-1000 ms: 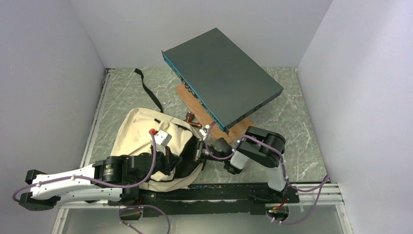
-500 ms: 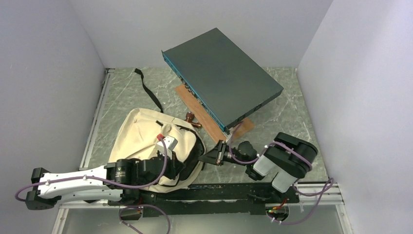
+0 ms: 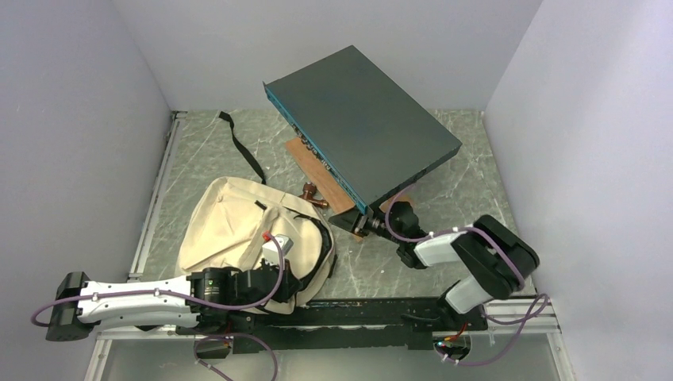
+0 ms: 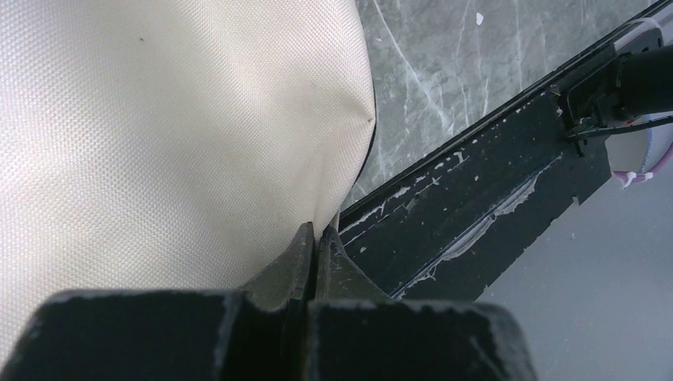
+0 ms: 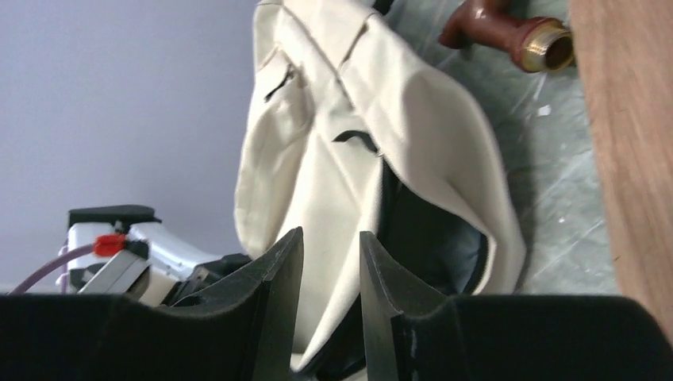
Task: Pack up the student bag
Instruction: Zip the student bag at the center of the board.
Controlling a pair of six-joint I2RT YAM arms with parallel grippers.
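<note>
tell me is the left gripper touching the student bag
Touching. The left wrist view shows the left gripper with its fingertips shut, pinching the cream fabric of the student bag at its lower corner.

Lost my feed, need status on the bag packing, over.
Left claw pinched shut on backpack edge. Right claw open, empty, beside board. Backpack mouth open. Grey box propped on board.

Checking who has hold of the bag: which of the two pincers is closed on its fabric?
The left pincer, shut on the cream edge of the student bag. The right pincer stands open, off the bag and holding nothing.
</note>
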